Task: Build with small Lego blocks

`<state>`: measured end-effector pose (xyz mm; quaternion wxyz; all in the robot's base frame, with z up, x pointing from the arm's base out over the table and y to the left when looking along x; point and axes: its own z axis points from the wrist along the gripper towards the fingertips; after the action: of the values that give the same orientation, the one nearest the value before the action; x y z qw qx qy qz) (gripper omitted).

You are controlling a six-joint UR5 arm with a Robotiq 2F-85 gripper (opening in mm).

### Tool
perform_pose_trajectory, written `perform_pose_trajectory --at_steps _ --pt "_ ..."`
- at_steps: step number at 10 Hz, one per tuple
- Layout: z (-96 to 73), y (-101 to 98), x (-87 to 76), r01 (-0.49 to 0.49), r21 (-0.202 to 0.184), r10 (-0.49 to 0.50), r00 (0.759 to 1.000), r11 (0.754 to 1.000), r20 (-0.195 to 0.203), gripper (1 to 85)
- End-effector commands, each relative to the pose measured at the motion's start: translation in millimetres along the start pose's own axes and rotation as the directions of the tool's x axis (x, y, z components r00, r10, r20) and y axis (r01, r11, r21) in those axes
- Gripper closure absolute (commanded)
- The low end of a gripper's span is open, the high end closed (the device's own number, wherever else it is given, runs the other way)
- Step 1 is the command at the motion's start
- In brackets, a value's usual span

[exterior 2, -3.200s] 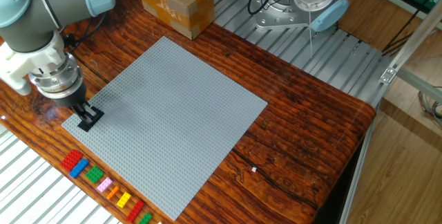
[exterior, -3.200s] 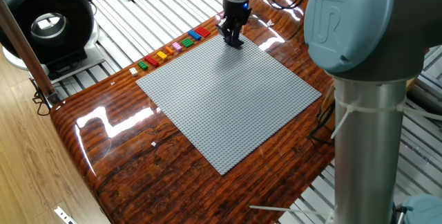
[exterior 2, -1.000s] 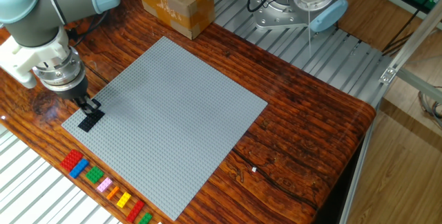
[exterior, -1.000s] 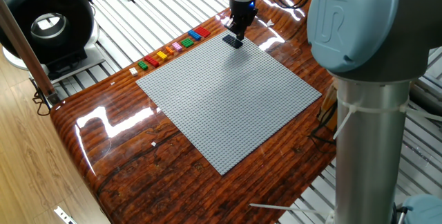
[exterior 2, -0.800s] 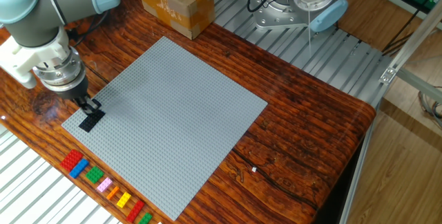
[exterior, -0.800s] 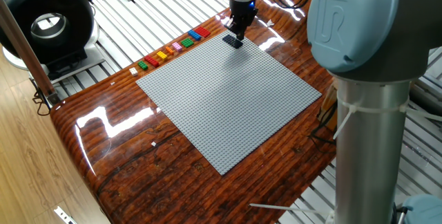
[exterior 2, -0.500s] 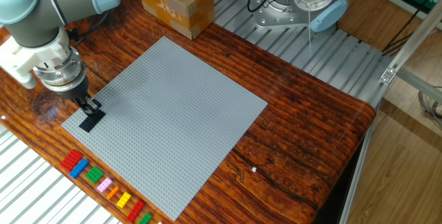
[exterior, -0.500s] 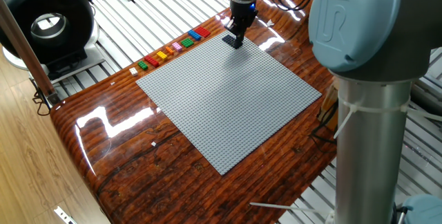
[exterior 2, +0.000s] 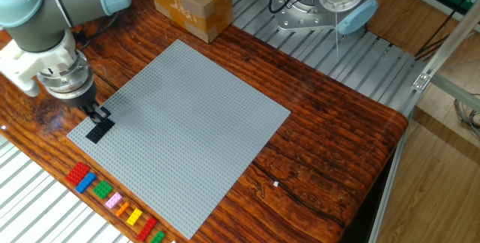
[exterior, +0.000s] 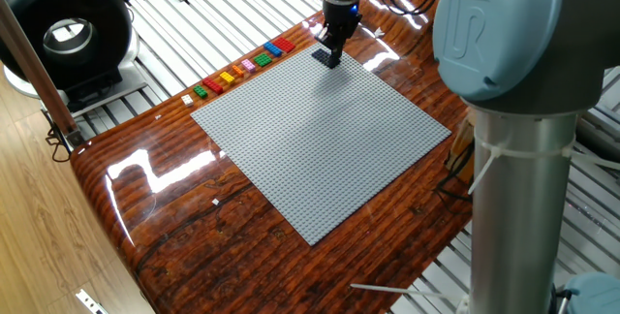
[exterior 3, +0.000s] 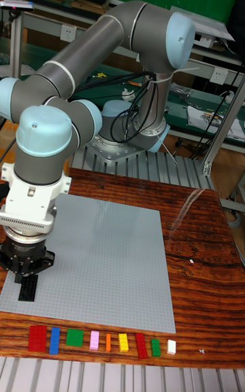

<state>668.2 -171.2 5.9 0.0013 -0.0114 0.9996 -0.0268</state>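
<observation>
Fingers (exterior 2: 96,112) | apparently just above black brick (exterior 2: 97,131) | long axis diagonal

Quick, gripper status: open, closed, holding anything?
Gripper: just above the black brick on the grey baseplate corner; shut or closing.

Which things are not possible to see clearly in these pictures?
- Pincer jaws: dark against the black brick, all views; whether they grip it unclear.
- Brick: studs too small, whether pressed into the baseplate unclear.
- Coloured bricks: tiny in one fixed view; count unclear.
</observation>
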Motion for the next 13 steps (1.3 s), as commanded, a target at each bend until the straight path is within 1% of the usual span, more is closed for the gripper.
perform_pose_trajectory --at_steps 1,4,7,8,10,12,13 --pt "-1.6 1.8 1.4 -0.014 -0.01 0.014 1.0 1.0 -0.005 84.7" --pt "-5.2 6.2 2.3 -0.039 0.005 0.039 0.999 0.999 -0.014 84.7" --pt "-9.1 11.5 2.9 -0.06 0.012 0.061 0.998 0.998 -0.023 84.7" --pt "-11.3 15.2 2.0 -0.074 0.017 0.075 0.997 0.997 -0.027 84.7" --pt "-15.6 23.9 -5.7 -0.108 0.026 0.108 0.994 0.994 -0.027 84.7" --pt "-20.8 40.9 -14.4 -0.15 0.0 0.15 0.988 0.989 -0.029 84.7" --pt "-21.8 50.7 -18.1 -0.167 -0.028 0.166 0.986 0.986 -0.028 84.7"
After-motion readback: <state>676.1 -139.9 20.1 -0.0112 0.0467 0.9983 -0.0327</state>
